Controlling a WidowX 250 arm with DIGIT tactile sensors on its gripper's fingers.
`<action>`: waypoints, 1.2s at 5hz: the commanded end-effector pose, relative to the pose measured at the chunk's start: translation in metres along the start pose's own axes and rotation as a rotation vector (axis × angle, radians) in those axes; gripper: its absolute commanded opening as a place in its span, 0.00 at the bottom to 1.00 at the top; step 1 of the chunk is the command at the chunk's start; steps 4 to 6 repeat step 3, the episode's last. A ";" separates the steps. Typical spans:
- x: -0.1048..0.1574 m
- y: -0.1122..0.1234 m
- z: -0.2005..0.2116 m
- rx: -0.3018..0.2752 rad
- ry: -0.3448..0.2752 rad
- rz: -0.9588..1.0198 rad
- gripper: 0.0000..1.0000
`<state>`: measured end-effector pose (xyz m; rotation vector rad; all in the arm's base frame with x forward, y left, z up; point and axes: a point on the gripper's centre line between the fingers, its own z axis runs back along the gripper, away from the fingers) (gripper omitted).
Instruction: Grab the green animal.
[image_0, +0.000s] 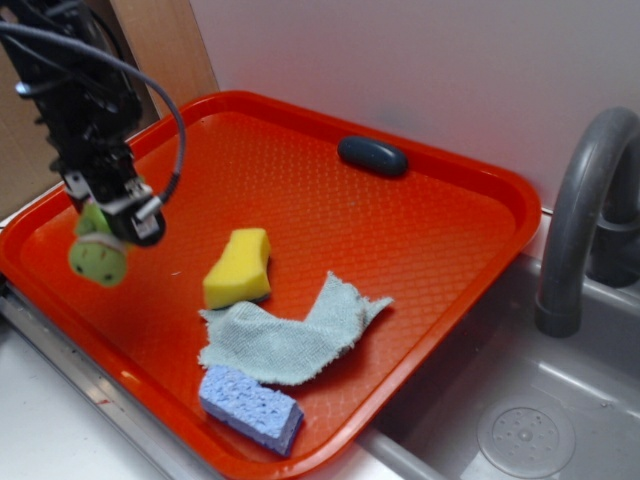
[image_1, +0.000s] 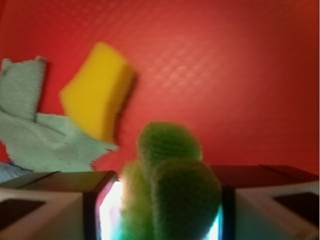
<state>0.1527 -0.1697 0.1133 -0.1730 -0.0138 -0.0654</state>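
The green animal (image_0: 98, 256) is a small fuzzy lime-green plush with a round head and a pale band. It hangs from my gripper (image_0: 112, 222) above the left part of the red tray (image_0: 300, 180). In the wrist view the green animal (image_1: 170, 185) fills the gap between my two fingers (image_1: 50, 205), which are shut on it. It is lifted clear of the tray floor.
On the tray lie a yellow sponge (image_0: 238, 267), a pale green cloth (image_0: 290, 335), a blue sponge (image_0: 250, 408) near the front edge and a dark oval object (image_0: 372, 156) at the back. A grey faucet (image_0: 580, 220) and a sink (image_0: 520, 430) stand to the right.
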 end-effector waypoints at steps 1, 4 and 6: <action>0.012 0.033 0.090 0.032 -0.156 0.020 0.00; 0.009 0.043 0.113 0.067 -0.217 0.060 0.00; 0.009 0.043 0.113 0.067 -0.217 0.060 0.00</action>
